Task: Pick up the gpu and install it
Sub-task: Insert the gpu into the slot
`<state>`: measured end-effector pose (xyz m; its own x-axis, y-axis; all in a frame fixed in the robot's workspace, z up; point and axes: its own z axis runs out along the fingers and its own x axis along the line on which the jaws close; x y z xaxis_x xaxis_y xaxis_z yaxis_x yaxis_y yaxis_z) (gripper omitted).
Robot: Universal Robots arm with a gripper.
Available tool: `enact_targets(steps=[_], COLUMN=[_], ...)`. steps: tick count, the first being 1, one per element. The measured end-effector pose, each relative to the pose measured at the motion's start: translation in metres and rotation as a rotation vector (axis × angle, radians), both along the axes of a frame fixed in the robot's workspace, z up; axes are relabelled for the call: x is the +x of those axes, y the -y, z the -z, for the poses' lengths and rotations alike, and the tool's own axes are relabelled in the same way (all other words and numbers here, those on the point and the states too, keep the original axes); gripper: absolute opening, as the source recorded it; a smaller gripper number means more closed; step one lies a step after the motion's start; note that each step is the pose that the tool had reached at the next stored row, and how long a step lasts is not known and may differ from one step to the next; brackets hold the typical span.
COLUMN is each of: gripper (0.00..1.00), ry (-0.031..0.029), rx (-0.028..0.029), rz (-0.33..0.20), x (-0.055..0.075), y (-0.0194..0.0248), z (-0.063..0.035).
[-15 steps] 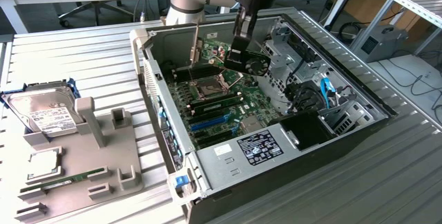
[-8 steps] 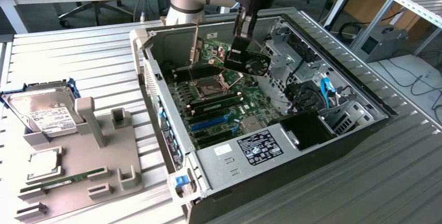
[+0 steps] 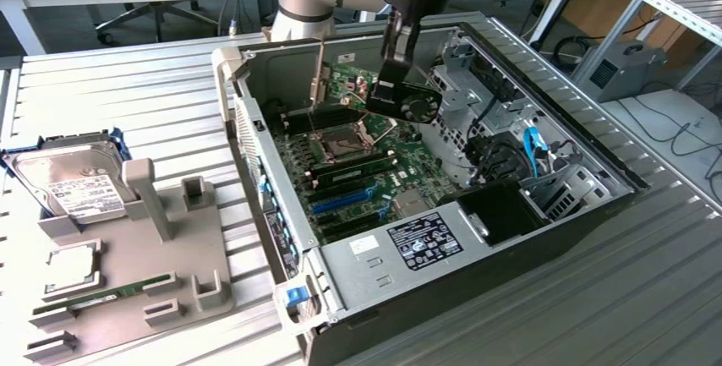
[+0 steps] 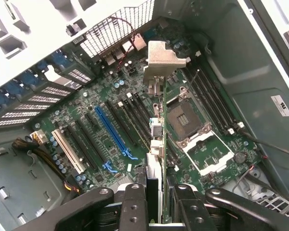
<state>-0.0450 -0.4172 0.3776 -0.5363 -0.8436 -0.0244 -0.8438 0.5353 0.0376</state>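
While the gripper (image 4: 160,204) pinches the gpu (image 4: 162,139) edge-on between its fingers (image 4: 135,204), the card hangs inside the case (image 3: 265,79) above the motherboard (image 4: 77,120). It is clear of the blue slot (image 4: 111,131), off to that slot's CPU socket (image 4: 185,118) side. Its long axis runs straight out from the fingers to the silver bracket (image 4: 166,57), clearly turned from the slot's line.
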Motion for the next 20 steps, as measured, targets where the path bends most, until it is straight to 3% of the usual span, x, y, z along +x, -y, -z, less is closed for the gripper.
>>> enact_targets(steps=[20], gripper=[0.26], ry=[0.0000], rx=[-0.0001], rz=[-0.045], x=[0.0000], y=[0.0000], z=[0.0000])
